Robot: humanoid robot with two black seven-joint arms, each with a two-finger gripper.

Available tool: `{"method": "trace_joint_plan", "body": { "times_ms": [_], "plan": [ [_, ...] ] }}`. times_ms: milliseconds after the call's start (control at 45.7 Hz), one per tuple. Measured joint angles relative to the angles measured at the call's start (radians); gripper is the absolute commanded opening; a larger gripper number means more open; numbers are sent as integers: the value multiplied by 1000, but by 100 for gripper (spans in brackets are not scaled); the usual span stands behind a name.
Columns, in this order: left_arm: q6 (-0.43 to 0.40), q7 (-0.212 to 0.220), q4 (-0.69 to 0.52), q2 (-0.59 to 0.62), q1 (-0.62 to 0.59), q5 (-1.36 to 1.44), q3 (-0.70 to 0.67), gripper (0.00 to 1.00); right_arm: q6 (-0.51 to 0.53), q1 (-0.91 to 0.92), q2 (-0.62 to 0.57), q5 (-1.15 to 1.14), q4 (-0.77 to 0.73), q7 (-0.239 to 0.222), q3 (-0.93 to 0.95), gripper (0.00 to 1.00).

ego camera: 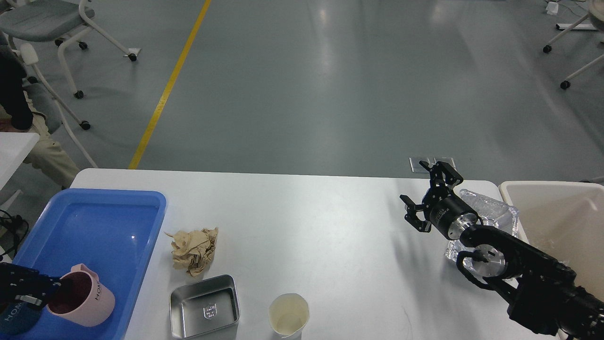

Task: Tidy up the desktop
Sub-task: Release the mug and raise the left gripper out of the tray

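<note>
The white desktop (321, 226) carries a crumpled brown paper ball (193, 250), a square metal tin (205, 306) and a paper cup (289, 316) near its front edge. A blue tray (108, 222) sits at the left. My left gripper (49, 287) is shut on the rim of a pink mug (89, 300), which is held tilted over the tray's near end beside a dark blue mug (14, 320). My right gripper (415, 185) is open and empty above the desktop's right side, just left of a clear plastic container (493, 212).
A cream-coloured bin (561, 217) stands off the desktop's right edge. Wheeled chairs (52, 28) and a seated person (28, 141) are at the far left, beyond the desktop. A yellow floor line (170, 85) runs behind.
</note>
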Motion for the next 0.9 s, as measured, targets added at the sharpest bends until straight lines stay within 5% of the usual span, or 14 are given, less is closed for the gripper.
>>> {"method": "trace_joint_plan", "body": {
  "times_ms": [153, 350, 459, 591, 897],
  "plan": [
    [15, 0, 18, -14, 19, -6, -1, 15, 0, 0, -1, 0, 0, 0, 0, 100],
    [17, -1, 21, -14, 21, -42, -1, 46, -1, 0, -1, 0, 0, 0, 0, 100],
    [17, -1, 21, -12, 21, -55, 2, 51, -1, 0, -1, 0, 0, 0, 0, 100],
    [17, 0, 21, -5, 26, -57, 4, 71, -2, 0, -4, 0, 0, 0, 0, 100],
    [19, -17, 5, 24, 35, -121, -1, 86, -2, 2, 0, 0, -1, -1, -1, 100]
  ]
}}
